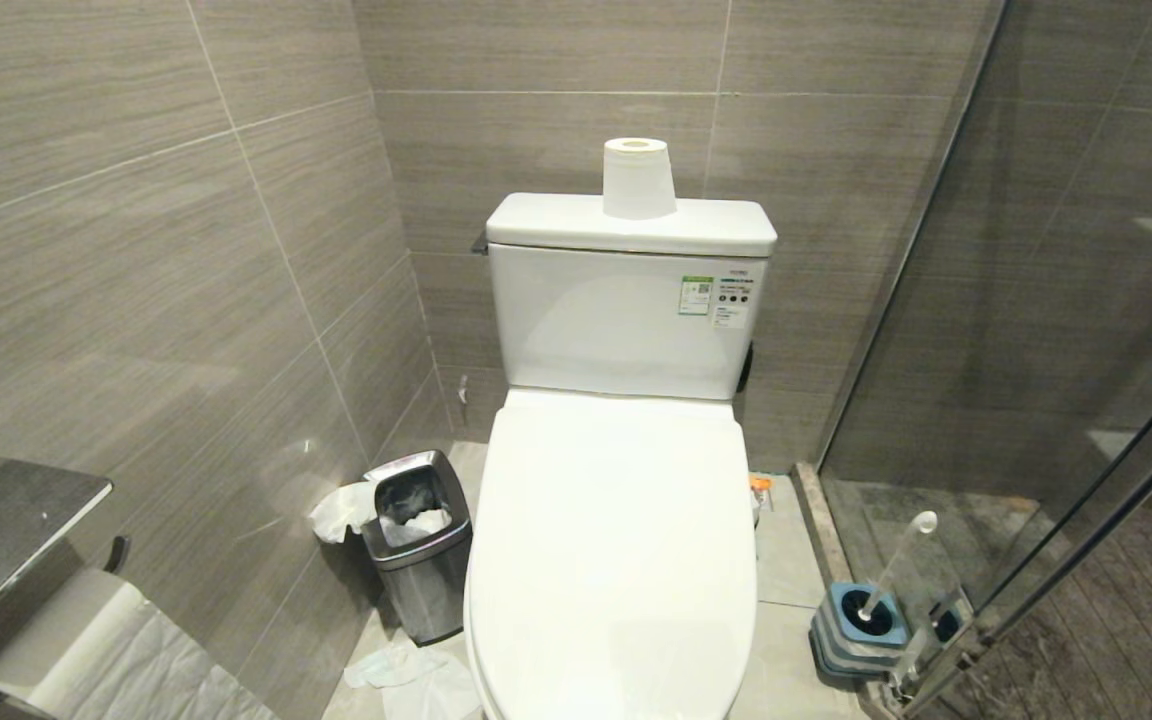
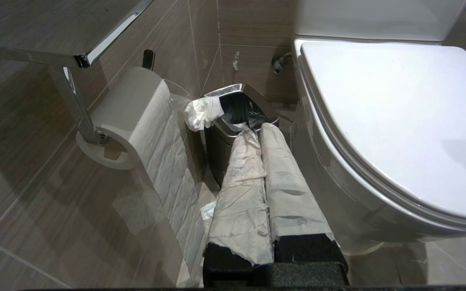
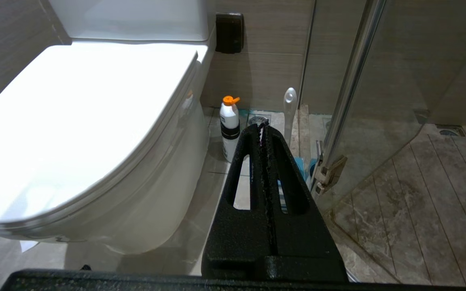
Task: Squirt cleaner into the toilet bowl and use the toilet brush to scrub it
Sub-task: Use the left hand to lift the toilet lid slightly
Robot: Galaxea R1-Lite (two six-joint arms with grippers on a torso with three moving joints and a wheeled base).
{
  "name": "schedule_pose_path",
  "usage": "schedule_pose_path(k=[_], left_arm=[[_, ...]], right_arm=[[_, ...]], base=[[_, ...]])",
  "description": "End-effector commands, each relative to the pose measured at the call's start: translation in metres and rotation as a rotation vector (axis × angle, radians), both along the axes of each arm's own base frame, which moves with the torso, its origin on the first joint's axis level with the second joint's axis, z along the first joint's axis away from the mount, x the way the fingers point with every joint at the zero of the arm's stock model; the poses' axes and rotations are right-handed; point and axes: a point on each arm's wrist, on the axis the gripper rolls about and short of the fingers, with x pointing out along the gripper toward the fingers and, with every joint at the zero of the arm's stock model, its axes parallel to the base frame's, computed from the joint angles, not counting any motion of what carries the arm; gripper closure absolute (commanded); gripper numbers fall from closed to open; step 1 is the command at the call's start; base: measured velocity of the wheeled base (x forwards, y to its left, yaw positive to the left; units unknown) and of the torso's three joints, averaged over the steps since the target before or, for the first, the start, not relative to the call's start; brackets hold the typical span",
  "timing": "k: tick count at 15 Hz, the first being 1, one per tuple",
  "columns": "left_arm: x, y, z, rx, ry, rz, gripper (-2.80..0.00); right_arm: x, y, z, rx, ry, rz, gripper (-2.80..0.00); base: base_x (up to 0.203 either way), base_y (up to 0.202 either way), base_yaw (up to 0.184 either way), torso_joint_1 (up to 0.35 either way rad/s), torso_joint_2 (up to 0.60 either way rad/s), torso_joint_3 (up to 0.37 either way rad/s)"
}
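The white toilet bowl [image 1: 616, 540] stands in the middle with its lid down, so the basin is hidden. No cleaner liquid shows. A white bottle with an orange cap [image 3: 229, 127] stands on the floor at the toilet's right side. Further right, by the glass door, the toilet brush [image 1: 896, 565] stands in its blue-topped holder [image 1: 861, 625]. Its knob end [image 3: 289, 99] shows past my right gripper [image 3: 262, 125], which is black, shut and empty. My left gripper [image 2: 257, 128], with pale-wrapped fingers, is shut and empty beside the toilet's left side [image 2: 399, 121]. Neither arm shows in the head view.
A small steel waste bin [image 1: 416, 545] with tissue in it stands left of the toilet. Crumpled tissue [image 1: 406, 670] lies on the floor. A paper roll [image 1: 638, 178] sits on the tank. A wall roll holder [image 1: 66, 640] is near left, a glass shower partition [image 1: 1036, 300] at right.
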Motion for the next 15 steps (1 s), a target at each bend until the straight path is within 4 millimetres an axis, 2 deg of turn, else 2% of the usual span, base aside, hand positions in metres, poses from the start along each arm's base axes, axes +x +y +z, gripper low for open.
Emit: schedule_pose_path(k=[1,2,8,15], left_arm=[[0.000,0.000,0.000,0.003,-0.003,0.003,0.00],[-0.001,0.000,0.003,0.025,-0.016,0.000,0.00],[-0.020,-0.002,0.057,0.070,-0.093,-0.096,0.00],[0.001,-0.002,0.142,0.073,-0.079,-0.097,0.00]], right_arm=[[0.000,0.000,0.000,0.001,0.000,0.000,0.00],[0.000,0.000,0.000,0.001,-0.001,0.000,0.00],[0.000,0.000,0.000,0.001,-0.001,0.000,0.00],[0.000,0.000,0.000,0.001,0.000,0.000,0.00]], base=[[0.000,0.000,0.000,0.000,0.00,0.000],[0.000,0.000,0.000,0.000,0.00,0.000],[0.000,0.000,0.000,0.000,0.00,0.000],[0.000,0.000,0.000,0.000,0.00,0.000]])
